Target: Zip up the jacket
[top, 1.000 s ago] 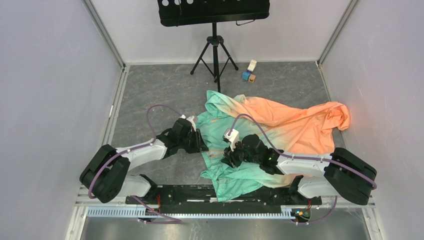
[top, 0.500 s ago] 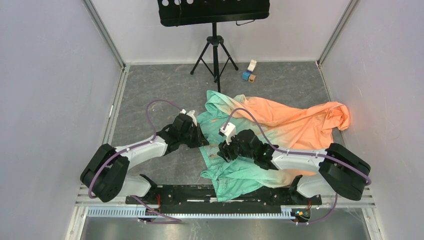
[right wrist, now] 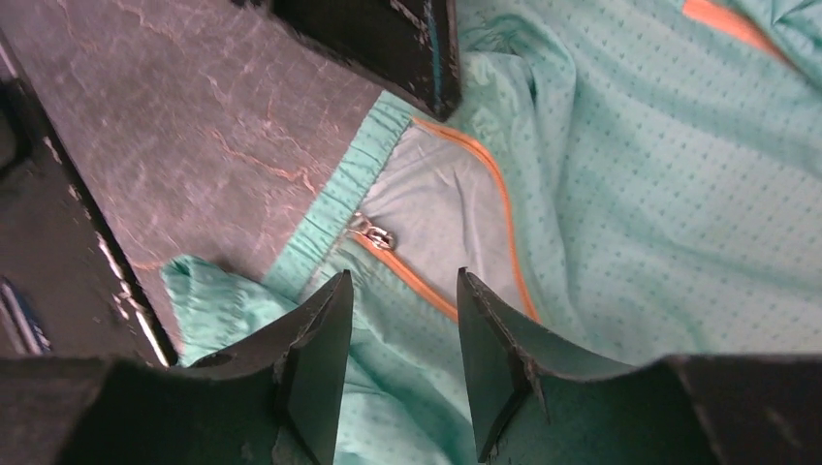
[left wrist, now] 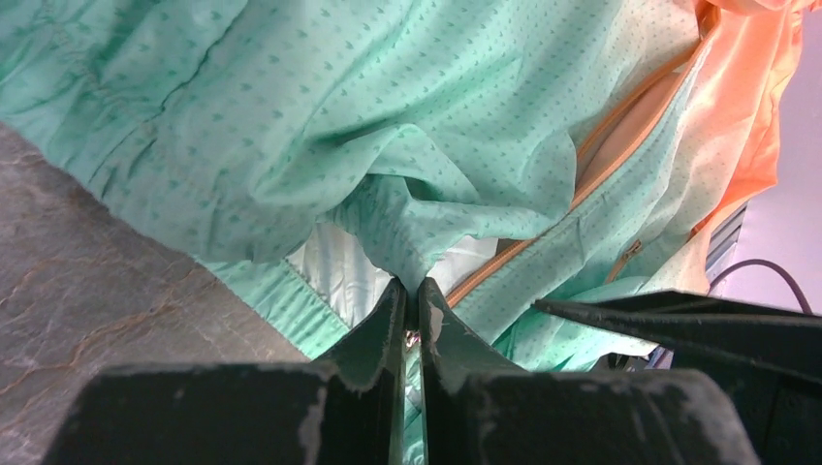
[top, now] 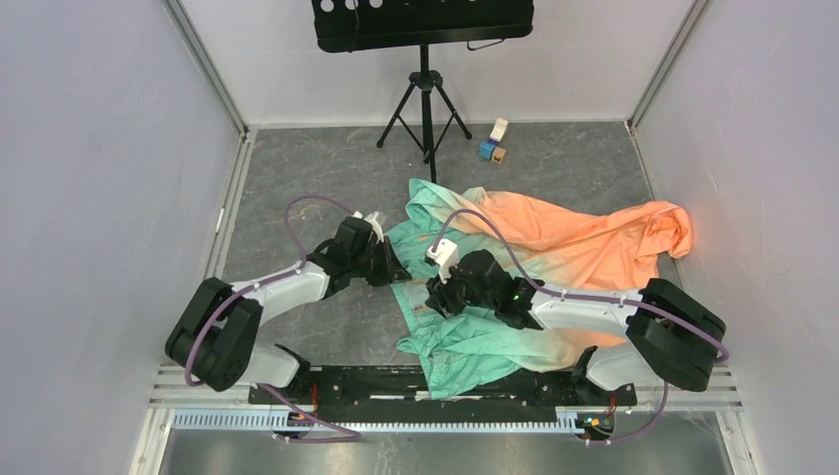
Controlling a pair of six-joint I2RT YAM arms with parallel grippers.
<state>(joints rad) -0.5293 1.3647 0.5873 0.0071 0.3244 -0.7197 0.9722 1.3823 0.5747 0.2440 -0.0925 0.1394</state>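
Note:
The jacket [top: 579, 242] lies crumpled on the grey floor, mint green near the arms and peach-orange to the right. My left gripper [top: 393, 274] is at its left edge, shut on a fold of mint fabric [left wrist: 412, 254] pinched between the fingertips. An orange zipper line [left wrist: 620, 136] runs past to the right of that fold. My right gripper [right wrist: 402, 286] hovers open over the hem, nothing between its fingers. Just beyond its tips lie a small metal zipper pull [right wrist: 373, 233] and an orange zipper line [right wrist: 419, 286]. In the top view the right gripper [top: 436, 295] sits close to the left one.
A black music stand [top: 425, 69] on a tripod stands at the back. Small coloured blocks [top: 494, 144] lie beside it. Grey walls close in both sides. The metal mounting rail [top: 416, 391] runs along the near edge.
The left gripper has closed on the jacket's fabric. Both grippers have shifted slightly farther away, the right one nearing the left over the hem.

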